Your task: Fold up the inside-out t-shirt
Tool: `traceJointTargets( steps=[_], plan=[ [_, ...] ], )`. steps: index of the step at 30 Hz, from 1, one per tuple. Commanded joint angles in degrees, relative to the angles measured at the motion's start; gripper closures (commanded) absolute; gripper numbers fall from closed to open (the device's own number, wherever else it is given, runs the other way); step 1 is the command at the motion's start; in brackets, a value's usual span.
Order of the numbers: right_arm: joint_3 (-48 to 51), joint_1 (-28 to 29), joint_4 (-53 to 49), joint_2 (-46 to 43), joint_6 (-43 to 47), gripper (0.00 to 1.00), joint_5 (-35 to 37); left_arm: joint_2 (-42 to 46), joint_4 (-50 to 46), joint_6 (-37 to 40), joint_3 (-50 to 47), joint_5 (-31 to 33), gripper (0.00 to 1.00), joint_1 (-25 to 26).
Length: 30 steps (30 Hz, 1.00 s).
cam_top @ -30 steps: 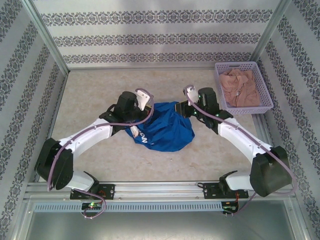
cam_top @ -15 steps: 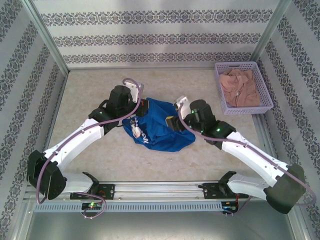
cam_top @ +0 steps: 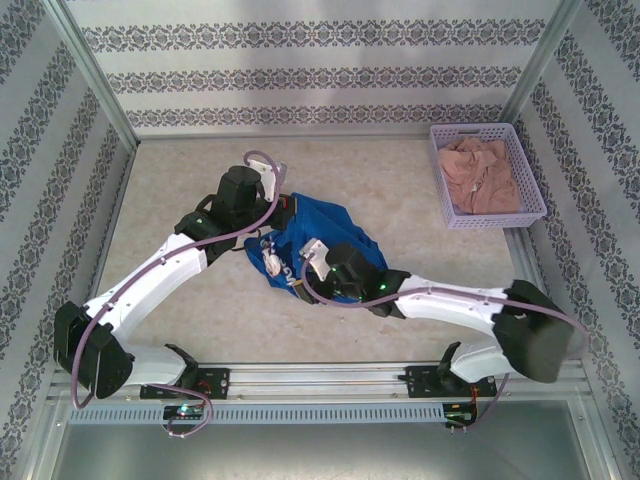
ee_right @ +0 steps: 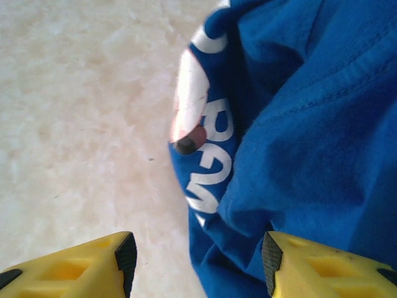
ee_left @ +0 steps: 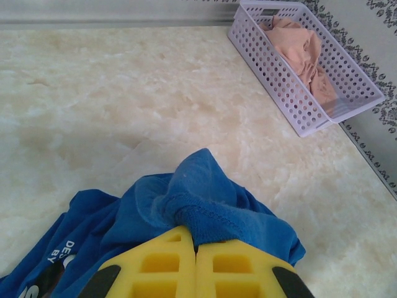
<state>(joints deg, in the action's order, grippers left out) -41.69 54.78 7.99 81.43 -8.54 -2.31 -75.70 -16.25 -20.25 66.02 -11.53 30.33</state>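
1. I am looking at the royal-blue short-sleeved cotton t-shirt point(cam_top: 325, 232) point(ee_left: 205, 205) point(ee_right: 310, 124). It is lying in a crumpled heap on the pale marbled tabletop point(cam_top: 180, 180) point(ee_left: 93, 93) point(ee_right: 74, 124), well apart from the lilac perforated plastic basket point(cam_top: 440, 192) point(ee_left: 279, 81). It is sitting out to that basket's left and somewhat nearer the arm bases.
2. The basket is holding a bunched pinkish-beige garment point(cam_top: 485, 175) point(ee_left: 304, 49).
3. The left gripper point(cam_top: 284, 207) point(ee_left: 196, 239) is working at the side of the heap turned away from the basket. Its yellow fingers point(ee_left: 161, 261) are pressing together and pinching a hemmed fold of the t-shirt. The fold is bunching up just beyond the tips, on the basket's side of them.
4. The right gripper point(cam_top: 298, 272) point(ee_right: 197, 251) is hanging low at the heap's edge farthest from the basket, on the bases' side. Its jaws are standing apart and clasping nothing. One yellow finger point(ee_right: 80, 264) is hovering over bare tabletop, and the other is sitting at the blue cloth.
5. Between those fingers the t-shirt's edge is showing its white printed lettering point(ee_right: 214, 161), with the bare tabletop just beside it on the side away from the basket.
6. A pale strip with a dark tip point(ee_right: 189, 112) is lying against the lettering; I cannot tell what it is.
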Motion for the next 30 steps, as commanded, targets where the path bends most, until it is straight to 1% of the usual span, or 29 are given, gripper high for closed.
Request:
traceJointTargets(
  steps=[1, 3, 5, 8, 10, 11, 14, 18, 20, 22, 25, 27, 30],
  plan=[
    [-2.89, 0.1, 6.36, 4.67, -1.86, 0.42, 4.29, -0.16, -0.89, -0.94, 1.92, 1.16, 1.0, 0.48],
    [-4.06, 0.13, 7.39, 7.37, -2.58, 0.44, 8.16, 0.02, -1.28, -0.76, 2.3, 1.2, 1.0, 0.44],
    [-4.6, 0.05, 8.84, 8.83, -2.34, 0.53, 11.19, 0.25, -1.54, -0.45, 2.49, 1.41, 1.0, 0.44],
    [-4.98, -0.29, 10.49, 9.16, -1.22, 0.79, 11.85, 0.42, -1.74, -0.23, 2.53, 2.15, 1.0, 0.37],
    [-4.81, -0.47, 10.12, 6.92, 0.53, 0.99, 11.73, 0.55, -2.22, -0.13, 3.06, 3.72, 1.0, 0.35],
    [-4.72, -0.55, 9.35, 5.64, 1.37, 1.0, 11.67, 0.55, -2.6, -0.19, 3.41, 4.97, 1.0, 0.36],
    [-5.13, -2.03, 3.8, -3.23, 4.38, 1.0, 10.06, 1.31, -3.26, -0.14, 5.38, 10.3, 1.0, -0.07],
    [-8.6, -7.42, -3.8, -15.67, 6.39, 1.0, 4.86, 3.32, -1.39, 0.18, 8.52, 16.9, 1.0, -0.69],
    [-12.08, -10.99, -7.55, -19.38, 7.04, 1.0, 1.64, 3.95, -0.89, 0.95, 10.93, 19.92, 1.0, -0.71],
    [-17.23, -15.34, -10.75, -21.36, 7.46, 1.0, -1.77, 4.31, -0.33, 2.06, 14.29, 22.17, 1.0, -0.63],
    [-25.99, -20.54, -14.68, -21.63, 7.87, 1.0, -3.89, 4.26, -0.36, 4.31, 20.34, 24.04, 1.0, -0.62],
    [-31.99, -23.1, -16.77, -20.79, 7.85, 1.0, -5.4, 3.66, -1.14, 6.45, 26.07, 24.86, 1.0, -0.54],
    [-40.54, -25.08, -20.1, -19.42, 8.4, 1.0, -6.44, 2.14, -2.7, 10.05, 34.78, 25.79, 1.0, 0.03]
  ],
)
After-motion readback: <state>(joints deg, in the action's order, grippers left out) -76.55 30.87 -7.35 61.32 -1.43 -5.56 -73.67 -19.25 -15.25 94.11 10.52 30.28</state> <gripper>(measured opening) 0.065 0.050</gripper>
